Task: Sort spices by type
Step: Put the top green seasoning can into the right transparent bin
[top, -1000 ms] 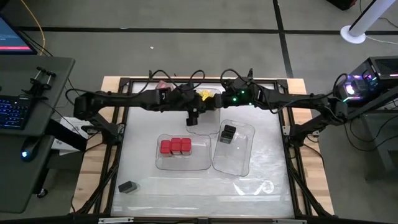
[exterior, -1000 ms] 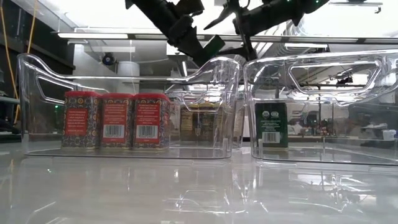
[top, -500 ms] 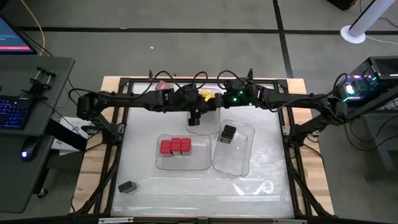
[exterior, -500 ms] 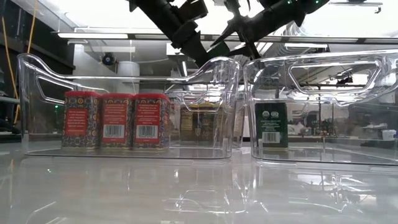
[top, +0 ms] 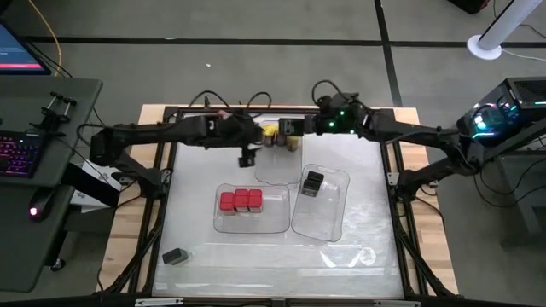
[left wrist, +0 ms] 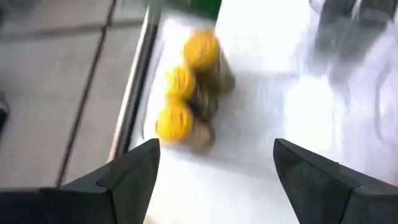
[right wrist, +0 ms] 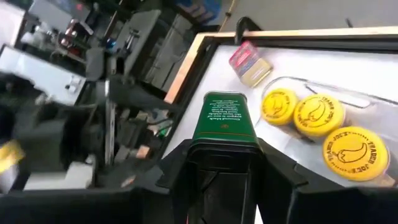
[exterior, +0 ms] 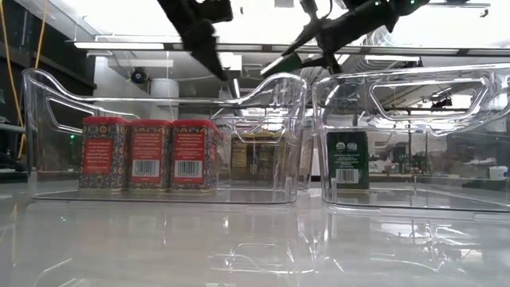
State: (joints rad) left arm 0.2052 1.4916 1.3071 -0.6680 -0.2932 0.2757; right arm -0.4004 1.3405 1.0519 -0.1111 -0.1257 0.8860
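Observation:
My right gripper (top: 300, 128) is above the table's far middle, shut on a dark green tin (right wrist: 222, 115). My left gripper (top: 246, 159) hangs open and empty to its left; it also shows in the left wrist view (left wrist: 214, 146). Three yellow-lidded jars (right wrist: 311, 118) stand in a clear tray (top: 275, 166) at the far side and also show in the left wrist view (left wrist: 183, 87). Three red tins (top: 241, 201) stand in a near tray (top: 252, 220). One dark tin (top: 312, 182) stands in the right tray (top: 322, 213). Another dark tin (top: 175, 256) lies on the table, near left. My right gripper pinches the green tin between its two fingers (right wrist: 277, 171) by the two sides of its near end (right wrist: 221, 152). The fingers come from the table's right and lie along the tin. The tin sticks out ahead of the fingers, lifted clear above the table.
A small pink-topped container (right wrist: 249, 62) lies near the table's far left corner. The black frame (top: 171, 136) rims the table. The near half of the table, in front of the trays, holds only the loose dark tin.
My left gripper has moved toward the table's left edge, away from my right gripper. My right gripper, with the green tin, has drawn a little toward the far right.

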